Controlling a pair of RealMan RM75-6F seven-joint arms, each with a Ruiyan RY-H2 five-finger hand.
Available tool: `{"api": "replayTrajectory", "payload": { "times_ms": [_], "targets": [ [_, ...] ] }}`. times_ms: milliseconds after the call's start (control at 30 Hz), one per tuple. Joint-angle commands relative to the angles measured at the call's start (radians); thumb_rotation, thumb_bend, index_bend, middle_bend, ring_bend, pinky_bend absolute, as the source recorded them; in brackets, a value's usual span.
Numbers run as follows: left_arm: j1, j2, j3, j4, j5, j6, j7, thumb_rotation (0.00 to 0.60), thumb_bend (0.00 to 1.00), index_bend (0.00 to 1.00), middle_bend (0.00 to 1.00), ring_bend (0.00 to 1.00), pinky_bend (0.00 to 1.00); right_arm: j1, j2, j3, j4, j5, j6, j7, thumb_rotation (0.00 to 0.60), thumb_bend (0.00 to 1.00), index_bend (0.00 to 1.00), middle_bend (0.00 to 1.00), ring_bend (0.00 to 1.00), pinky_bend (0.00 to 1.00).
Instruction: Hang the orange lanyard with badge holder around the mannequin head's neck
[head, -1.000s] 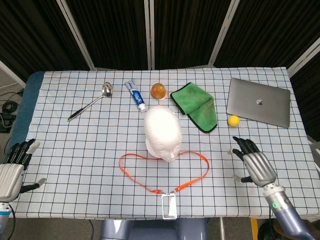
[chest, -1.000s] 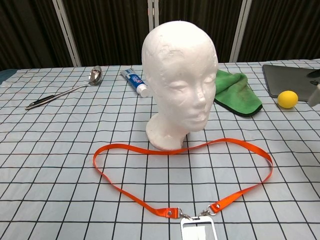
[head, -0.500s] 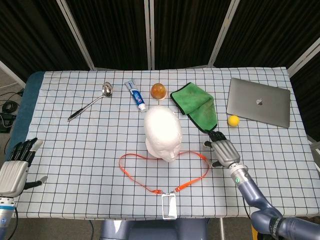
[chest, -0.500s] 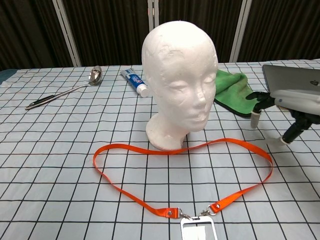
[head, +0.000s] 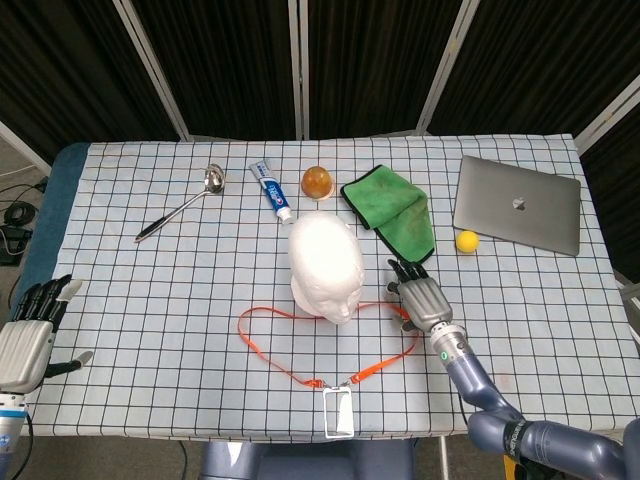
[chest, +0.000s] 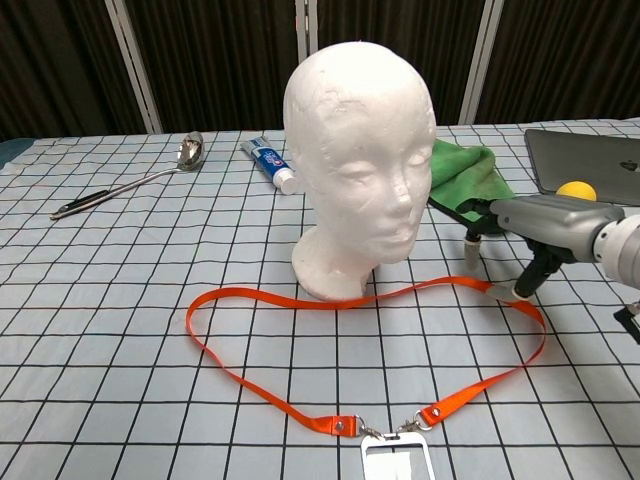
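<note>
Lanyard (chest: 300, 392) lies flat on the checked table (head: 150, 300) as an open orange loop, its far edge running against the front of the mannequin head's (chest: 360, 150) base. Nothing is around the neck yet. Nearest us, the badge holder (chest: 398, 457) sits at the table's near edge, clipped to both strap ends and untouched over the last second.

Left hand (head: 25, 340) hangs off the near left corner, fingers spread, holding nothing, where it was a second ago.

Right hand (chest: 535, 225) is what changed. We saw it at the near right edge a second ago, then halfway in, and now it sits just right of the head, over the loop's right bend. Fingers are apart and pointing down, one fingertip at or just above the strap. We can't tell if it touches, and nothing is gripped.

We judge this as the reach ending, with the grasp of the right strap coming next.

Further back, unmoved, lie the green cloth (head: 392, 212), yellow ball (head: 466, 240), laptop (head: 518, 203), toothpaste tube (head: 271, 192) and ladle (head: 182, 202).
</note>
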Motion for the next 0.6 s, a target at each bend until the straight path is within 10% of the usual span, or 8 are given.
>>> {"api": "replayTrajectory", "payload": {
  "times_ms": [33,600],
  "targets": [
    [-0.001,0.0,0.001,0.001,0.0,-0.001,0.001,0.6,0.0,0.0,0.0,0.0,0.0,0.008,-0.01,-0.002,0.009,0.02,0.007,-0.019,0.6,0.24,0.46,0.0,0.0,0.0],
    [-0.004,-0.004,0.001,0.002,-0.006,-0.003,0.006,0.6,0.0,0.0,0.0,0.0,0.0,0.026,-0.02,-0.017,-0.007,0.138,-0.012,-0.045,0.6,0.26,0.52,0.0,0.0,0.0]
  ]
}}
